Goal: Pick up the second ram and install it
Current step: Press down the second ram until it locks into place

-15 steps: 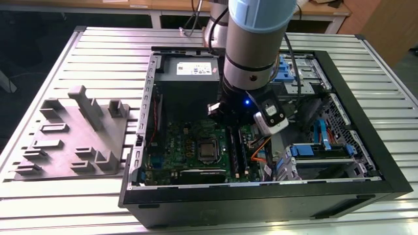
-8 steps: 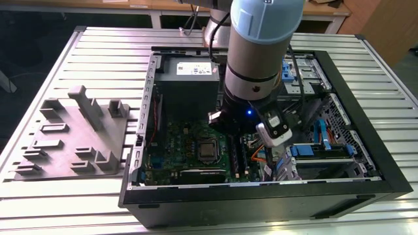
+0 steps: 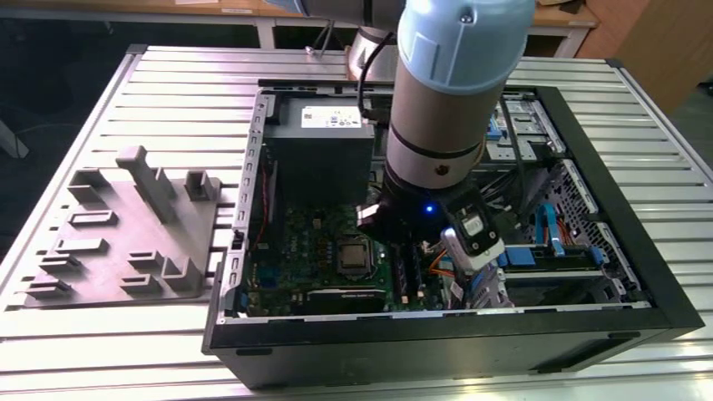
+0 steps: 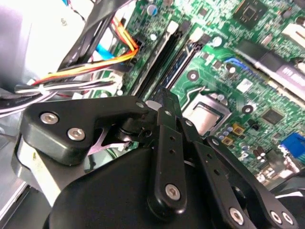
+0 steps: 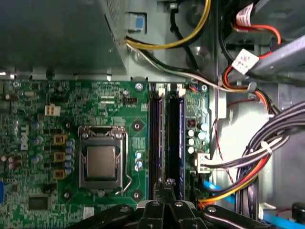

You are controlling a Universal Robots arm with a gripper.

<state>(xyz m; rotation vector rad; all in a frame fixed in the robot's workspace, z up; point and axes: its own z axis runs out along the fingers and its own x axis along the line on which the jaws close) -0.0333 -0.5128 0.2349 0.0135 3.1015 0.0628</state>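
Four long memory slots run side by side, in two pairs, next to the processor socket (image 5: 101, 162) on the green motherboard (image 5: 43, 138). The second ram (image 5: 175, 138) is a thin dark blue strip standing edge-on in the pair farther from the socket, also seen in the second wrist view (image 4: 187, 58). The neighbouring pair shows a light, purplish edge. My gripper (image 5: 164, 182) is shut, its black fingertips (image 4: 167, 107) pressed together over one end of the slots, with nothing visible between them. Whether the tips touch the ram I cannot tell. In the exterior view the gripper (image 3: 403, 246) reaches down inside the open computer case (image 3: 624, 251).
Bundles of orange, yellow, black and white cables (image 5: 248, 162) crowd the slots on the side away from the socket. A grey power supply box (image 3: 317, 150) fills the case's far end. An empty grey parts fixture (image 3: 123, 230) lies on the slatted table at the exterior view's left.
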